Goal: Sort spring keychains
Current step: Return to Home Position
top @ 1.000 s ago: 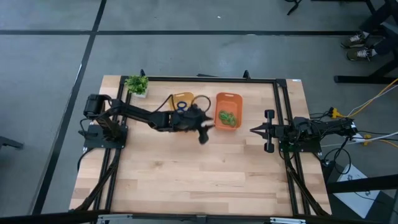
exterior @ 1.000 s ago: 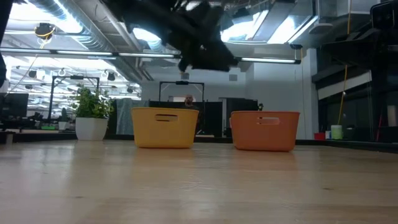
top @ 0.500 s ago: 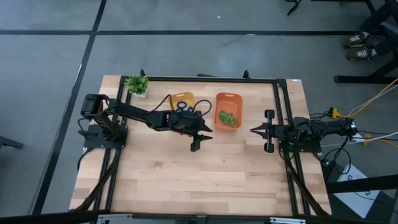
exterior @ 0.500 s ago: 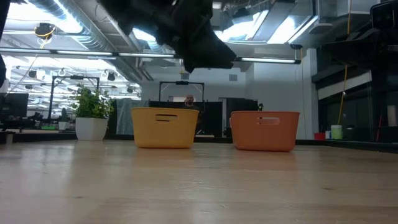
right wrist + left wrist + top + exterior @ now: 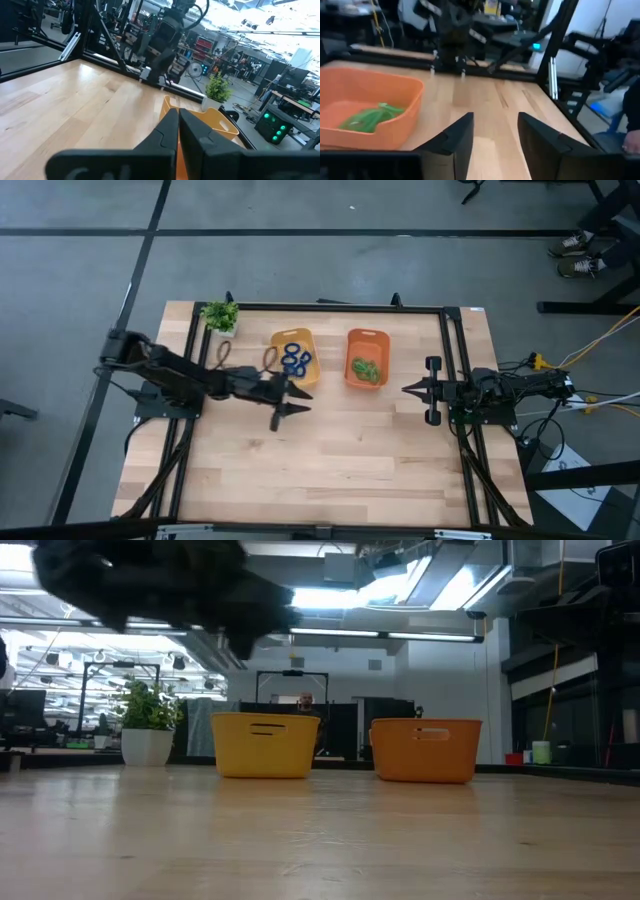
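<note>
No text, label, brand, number or sign is legible in any view; anything in the room beyond the table is too small or blurred to read.

Robotics lab — ceiling strip lights (image 5: 420, 637), concrete floor (image 5: 330, 265), black-framed wooden table (image 5: 330, 460).
</note>
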